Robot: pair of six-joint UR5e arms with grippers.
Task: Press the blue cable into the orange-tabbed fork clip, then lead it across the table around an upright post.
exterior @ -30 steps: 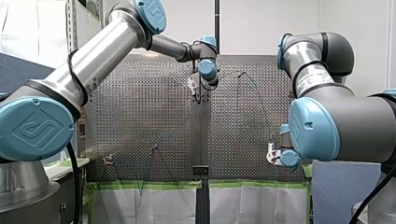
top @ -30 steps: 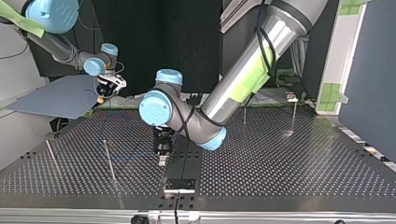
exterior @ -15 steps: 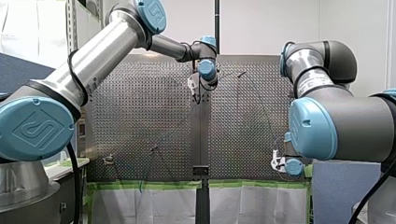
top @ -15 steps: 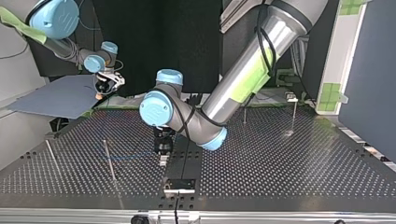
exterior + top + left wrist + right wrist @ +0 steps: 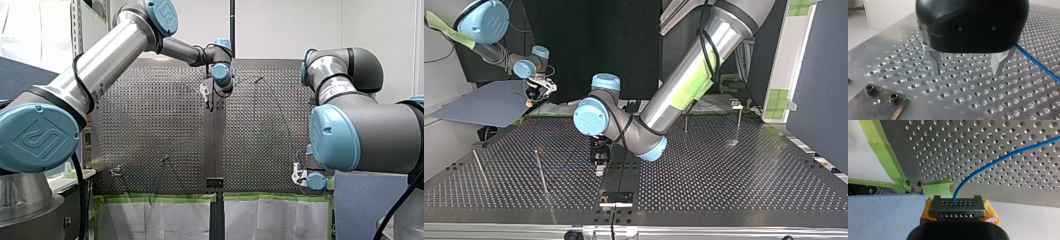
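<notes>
Clamping the thin blue cable (image 5: 998,158) are my yellow-padded right jaws; my left jaws gape

Bright even light, soft shadows; glints on perforated table (image 5: 1023,105)

Perforated metal table (image 5: 734,175), upright posts (image 5: 541,172) at two and eight o'clock in the top view, blue cable (image 5: 1003,152) across it.

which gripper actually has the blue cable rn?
My right gripper, the one with yellow pads: the blue cable runs out from between them. My left gripper stands open over the table, cable passing beside it.
</notes>
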